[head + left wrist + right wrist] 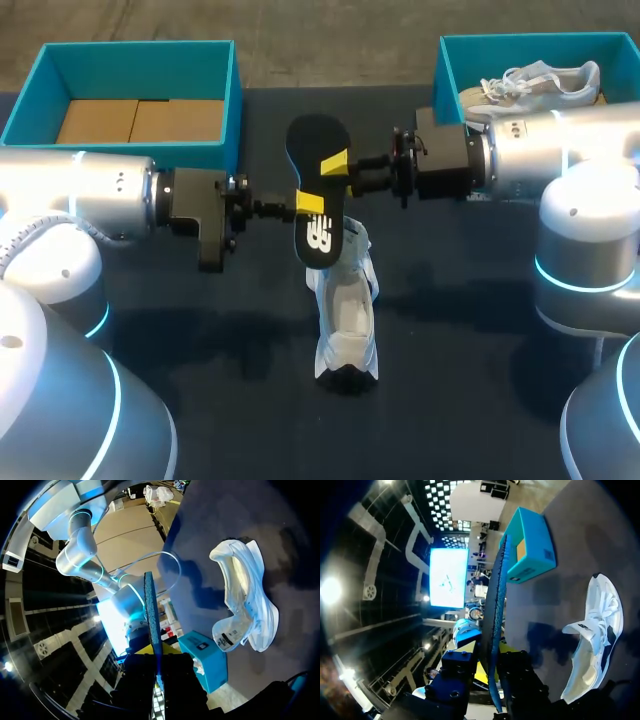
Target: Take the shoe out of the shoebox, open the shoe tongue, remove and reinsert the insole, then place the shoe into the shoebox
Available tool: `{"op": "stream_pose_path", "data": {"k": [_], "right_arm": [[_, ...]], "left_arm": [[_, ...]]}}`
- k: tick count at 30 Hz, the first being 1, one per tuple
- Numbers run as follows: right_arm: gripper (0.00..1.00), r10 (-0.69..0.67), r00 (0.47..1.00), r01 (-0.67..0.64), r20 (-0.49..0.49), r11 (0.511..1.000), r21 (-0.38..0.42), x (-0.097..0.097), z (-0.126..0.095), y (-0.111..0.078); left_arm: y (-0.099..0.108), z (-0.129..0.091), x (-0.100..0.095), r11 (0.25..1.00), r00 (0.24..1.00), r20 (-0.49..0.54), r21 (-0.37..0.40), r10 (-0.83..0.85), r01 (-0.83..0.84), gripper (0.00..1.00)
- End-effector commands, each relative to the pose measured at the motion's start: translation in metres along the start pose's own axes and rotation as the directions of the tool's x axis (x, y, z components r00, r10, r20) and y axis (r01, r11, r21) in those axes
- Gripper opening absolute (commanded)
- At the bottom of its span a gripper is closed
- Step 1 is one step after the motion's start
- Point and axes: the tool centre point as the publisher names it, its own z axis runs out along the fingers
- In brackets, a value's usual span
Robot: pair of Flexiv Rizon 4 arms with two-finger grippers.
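A black insole [318,190] stands upright in the air over the middle of the table. My left gripper [310,203] comes in from the left and is shut on its lower part; in the left wrist view the insole [152,615] runs edge-on out from between those fingers. My right gripper [335,162] reaches in from the right, a little higher. In the right wrist view the insole [495,605] passes between its fingers with a narrow gap, so it is open. The white shoe [348,310] stands on the dark table under the insole, tongue pulled up.
A teal shoebox [235,100] with cardboard inside sits at the back left. A second teal shoebox [448,75] at the back right holds another white shoe [540,85], just behind my right arm. Dark tabletop [250,380] lies around the shoe.
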Motion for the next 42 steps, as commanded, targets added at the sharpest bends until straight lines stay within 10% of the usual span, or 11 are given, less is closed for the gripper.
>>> {"op": "stream_pose_path", "data": {"k": [1,28,30,31,32,42], "right_arm": [[0.18,0.0,1.0,0.0,-0.004,1.0,-0.007,0.0,0.002,-0.002],[0.0,-0.002,0.997,-0.002,-0.08,0.999,-0.041,-0.001,0.001,0.001],[0.0,-0.003,0.997,0.0,-0.082,0.999,-0.04,-0.001,0.001,0.001],[0.0,-0.005,0.997,0.002,-0.083,0.999,-0.039,0.001,0.002,0.0],[0.0,-0.006,0.997,0.003,-0.083,0.999,-0.038,0.001,0.002,0.0],[0.0,-0.028,0.998,0.025,-0.064,0.999,-0.043,-0.009,-0.003,-0.004]], "left_arm": [[-0.001,0.001,0.0,1.0,1.0,0.0,-0.003,0.002,-0.002,0.0],[-0.001,0.002,0.0,1.0,1.0,0.001,0.007,0.007,-0.007,0.0],[-0.002,0.001,0.0,1.0,1.0,0.001,0.011,0.001,-0.001,0.45],[-0.002,0.0,0.001,1.0,1.0,0.0,0.01,-0.01,0.01,0.9],[-0.002,-0.002,0.002,1.0,1.0,-0.002,0.009,-0.014,0.014,1.0],[-0.011,-0.046,0.0,0.995,0.995,-0.033,0.013,-0.094,0.094,1.0]]}}
